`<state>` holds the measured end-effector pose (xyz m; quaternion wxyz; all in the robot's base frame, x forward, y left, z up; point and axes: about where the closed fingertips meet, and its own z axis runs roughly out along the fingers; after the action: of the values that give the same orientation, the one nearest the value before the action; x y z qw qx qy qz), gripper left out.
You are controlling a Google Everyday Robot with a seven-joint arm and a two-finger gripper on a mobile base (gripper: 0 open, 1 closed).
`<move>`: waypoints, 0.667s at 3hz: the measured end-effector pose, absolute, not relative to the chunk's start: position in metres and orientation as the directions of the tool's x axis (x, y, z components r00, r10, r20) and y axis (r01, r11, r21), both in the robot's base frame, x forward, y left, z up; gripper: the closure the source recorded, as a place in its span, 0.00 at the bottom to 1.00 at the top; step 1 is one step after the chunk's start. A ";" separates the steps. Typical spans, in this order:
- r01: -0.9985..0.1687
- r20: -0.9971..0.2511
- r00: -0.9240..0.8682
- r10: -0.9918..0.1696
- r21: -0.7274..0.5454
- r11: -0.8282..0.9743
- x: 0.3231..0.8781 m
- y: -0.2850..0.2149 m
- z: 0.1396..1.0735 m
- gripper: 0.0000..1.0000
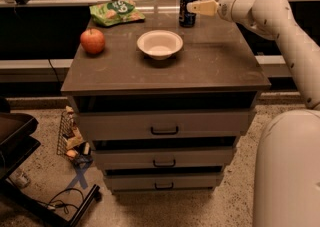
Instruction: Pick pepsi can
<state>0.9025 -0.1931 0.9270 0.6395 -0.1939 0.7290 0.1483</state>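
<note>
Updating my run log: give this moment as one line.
gripper: at pepsi can upper part | can: upright on cabinet top, rear

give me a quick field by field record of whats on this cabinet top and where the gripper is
surface: dark top of a three-drawer cabinet
pepsi can: upright, back edge, right of centre
gripper: at the can's upper right side, arm reaching in from the right; contact unclear
bowl: white, empty, middle of the top
apple: red, left side
snack bag: green, back left
task state: can not yet lifted, standing on the top
</note>
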 end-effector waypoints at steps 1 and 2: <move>-0.490 -0.996 -0.028 -0.086 -0.061 0.870 0.925 -0.175 0.920 0.00; -0.506 -0.994 0.060 -0.095 -0.112 0.855 0.947 -0.167 0.925 0.00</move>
<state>0.9466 -0.1675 0.9245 0.6926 -0.2243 0.6693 0.1485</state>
